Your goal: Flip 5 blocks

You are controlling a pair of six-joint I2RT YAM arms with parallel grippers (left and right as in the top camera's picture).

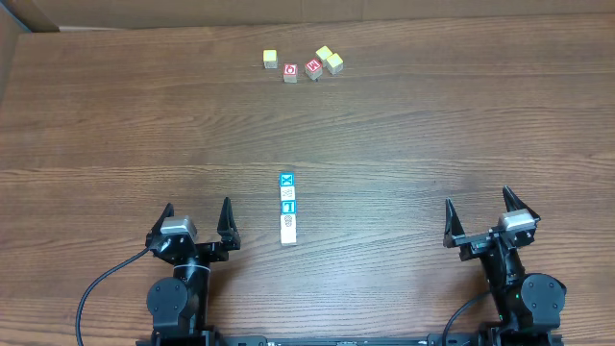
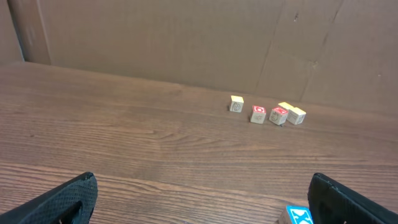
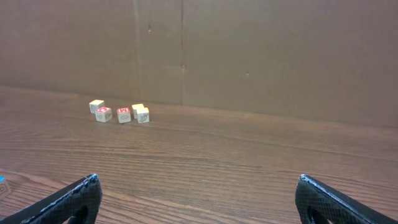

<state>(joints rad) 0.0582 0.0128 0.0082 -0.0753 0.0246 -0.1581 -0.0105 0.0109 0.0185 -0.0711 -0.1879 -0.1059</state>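
While the left gripper (image 1: 197, 206) and right gripper (image 1: 478, 199) gape wide, blocks (image 1: 287, 207) lie between — red cubes (image 1: 290, 71) beyond.

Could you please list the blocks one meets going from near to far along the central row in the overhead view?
Nearest first: plain cream block → grey-patterned block → teal block → second grey-patterned block → blue X block.

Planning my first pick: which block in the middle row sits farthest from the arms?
The blue X block, at the row's far end; the grey-patterned block and teal block follow on its near side.
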